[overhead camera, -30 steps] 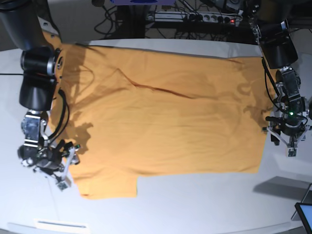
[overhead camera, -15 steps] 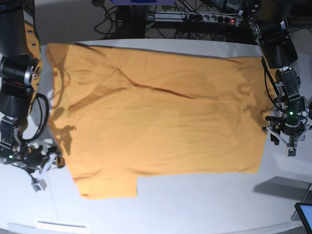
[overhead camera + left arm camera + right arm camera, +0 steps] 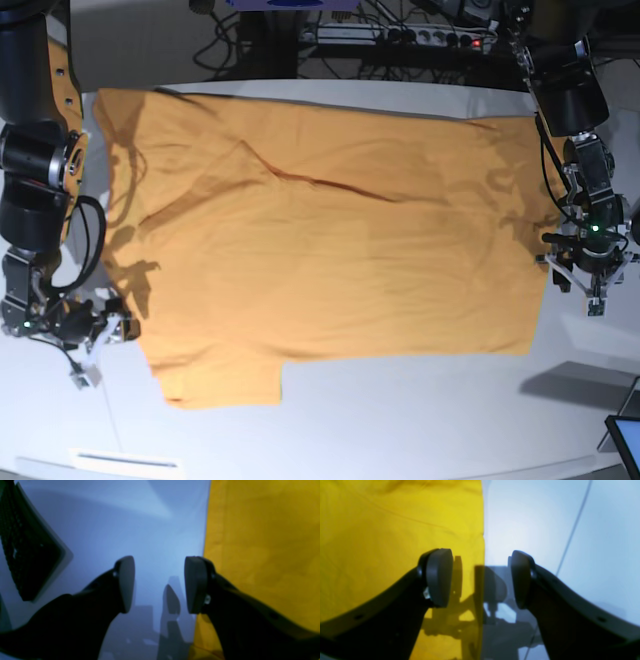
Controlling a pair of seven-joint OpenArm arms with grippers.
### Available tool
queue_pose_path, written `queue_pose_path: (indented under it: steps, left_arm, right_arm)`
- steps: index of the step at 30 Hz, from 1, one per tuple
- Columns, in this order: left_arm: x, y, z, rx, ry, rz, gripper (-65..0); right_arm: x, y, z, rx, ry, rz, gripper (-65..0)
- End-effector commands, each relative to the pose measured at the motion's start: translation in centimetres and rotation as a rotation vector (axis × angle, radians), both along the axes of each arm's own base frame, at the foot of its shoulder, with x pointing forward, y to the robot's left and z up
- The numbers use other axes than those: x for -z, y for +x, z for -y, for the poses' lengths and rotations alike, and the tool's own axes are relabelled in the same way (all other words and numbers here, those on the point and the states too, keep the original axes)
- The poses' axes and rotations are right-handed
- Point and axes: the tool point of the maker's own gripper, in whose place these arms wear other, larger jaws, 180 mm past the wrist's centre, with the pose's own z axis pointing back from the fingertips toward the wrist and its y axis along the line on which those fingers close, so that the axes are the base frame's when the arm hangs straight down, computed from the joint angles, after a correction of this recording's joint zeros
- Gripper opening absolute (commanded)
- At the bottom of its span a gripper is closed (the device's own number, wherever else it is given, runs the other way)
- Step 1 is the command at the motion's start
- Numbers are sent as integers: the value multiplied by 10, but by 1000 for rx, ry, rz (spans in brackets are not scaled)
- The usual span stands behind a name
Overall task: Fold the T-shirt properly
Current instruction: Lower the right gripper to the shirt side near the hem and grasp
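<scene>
both sets of jaws stand wide apart and empty, each poised at an edge of the t-shirt.

the left gripper hangs over bare table, cloth edge just beside one pad; the right gripper straddles the opposite edge. the shirt lies spread across the table, creased near the middle. risk as i judge it: the left could close on nothing, or either could pinch one layer only, dragging the crease into a lopsided fold.
</scene>
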Motion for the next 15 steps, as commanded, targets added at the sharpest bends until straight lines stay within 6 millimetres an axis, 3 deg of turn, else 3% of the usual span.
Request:
queue_pose_path:
  steps: [1,9,15]
  left_arm:
    - [-25,9,-10,-1,35,58,-331]
    - [-25,10,-9,0,36,60,-331]
    - [-25,10,-9,0,36,60,-331]
  right_arm:
    - [-28,20,7,16,9,76,-290]
    - [-21,17,3,15,21,57,-290]
    - [-19,18,-10,0,38,56,-290]
